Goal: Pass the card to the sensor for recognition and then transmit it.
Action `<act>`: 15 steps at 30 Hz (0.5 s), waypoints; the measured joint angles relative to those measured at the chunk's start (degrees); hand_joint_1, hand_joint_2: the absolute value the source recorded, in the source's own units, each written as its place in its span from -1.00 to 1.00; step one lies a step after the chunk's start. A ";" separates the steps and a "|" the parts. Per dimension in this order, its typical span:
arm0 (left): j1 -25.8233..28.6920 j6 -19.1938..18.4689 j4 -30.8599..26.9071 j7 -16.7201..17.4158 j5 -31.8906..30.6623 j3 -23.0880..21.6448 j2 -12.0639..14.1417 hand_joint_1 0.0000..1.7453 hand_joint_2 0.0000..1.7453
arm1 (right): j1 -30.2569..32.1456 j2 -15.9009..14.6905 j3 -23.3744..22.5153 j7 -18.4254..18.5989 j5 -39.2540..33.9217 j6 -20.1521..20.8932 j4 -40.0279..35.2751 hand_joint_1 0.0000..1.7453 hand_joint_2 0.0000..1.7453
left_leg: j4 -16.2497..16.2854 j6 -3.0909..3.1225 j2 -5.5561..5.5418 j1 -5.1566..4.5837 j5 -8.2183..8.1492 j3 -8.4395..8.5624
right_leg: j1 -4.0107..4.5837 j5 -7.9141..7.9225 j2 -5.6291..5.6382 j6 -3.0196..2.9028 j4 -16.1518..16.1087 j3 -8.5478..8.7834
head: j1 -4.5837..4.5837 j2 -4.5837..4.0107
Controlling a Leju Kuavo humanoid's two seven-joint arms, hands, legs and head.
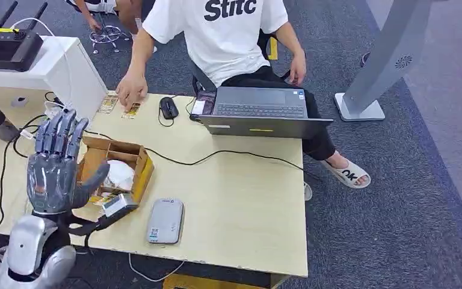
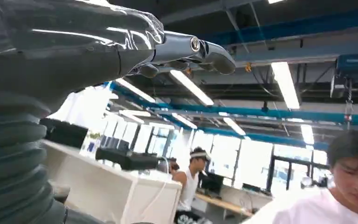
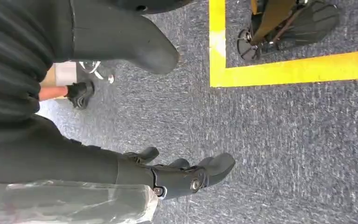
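The robot's left hand [image 1: 53, 171] is dark grey with segmented fingers [image 1: 60, 133], glossy as if wrapped in clear film. Its forearm [image 1: 29, 244] is rounded silver metal. The right hand [image 3: 168, 175] has a ribbed grey cover, round silver screws at the fingers and crinkled clear film.

Pale smooth wooden table [image 1: 240, 198], brown cardboard box [image 1: 133, 158], rough grey carpet [image 1: 397, 211].

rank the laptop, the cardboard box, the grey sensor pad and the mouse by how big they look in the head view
1. laptop
2. cardboard box
3. grey sensor pad, though it lies nearer the camera, so its rank against the box is unsure
4. mouse
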 joint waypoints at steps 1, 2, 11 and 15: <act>1.54 -0.91 -1.51 0.00 0.69 -0.17 0.21 -1.00 1.00 | 0.01 0.02 -0.26 -0.06 -0.11 -0.09 0.00 -1.00 1.00 | 0.00 0.00 -0.01 0.01 0.00 -0.01 | 0.00 0.00 -0.01 0.00 0.00 0.00 | -0.02 0.00; 3.82 -1.78 -3.41 0.00 1.45 -0.35 0.66 -1.00 1.00 | 0.01 0.06 -0.61 -0.15 -0.11 -0.20 0.02 -1.00 1.00 | -0.01 0.00 -0.01 0.01 0.00 -0.01 | 0.01 -0.01 -0.02 0.02 0.00 0.01 | -0.02 0.00; 17.50 -9.20 -14.61 1.99 5.85 -0.42 6.55 -1.00 1.00 | 0.15 0.39 -2.50 -1.40 -0.11 -0.72 0.00 -1.00 1.00 | -0.02 -0.01 -0.05 0.03 0.00 0.01 | 0.02 -0.03 -0.08 0.03 0.01 0.03 | -0.04 0.00; 20.34 -11.14 -16.18 3.95 7.18 -0.48 8.95 -1.00 1.00 | 0.21 0.39 -2.97 -1.44 -0.20 -0.55 0.00 -1.00 1.00 | -0.02 -0.01 -0.07 0.02 0.01 0.01 | 0.01 -0.03 -0.12 0.03 0.01 0.04 | -0.04 0.00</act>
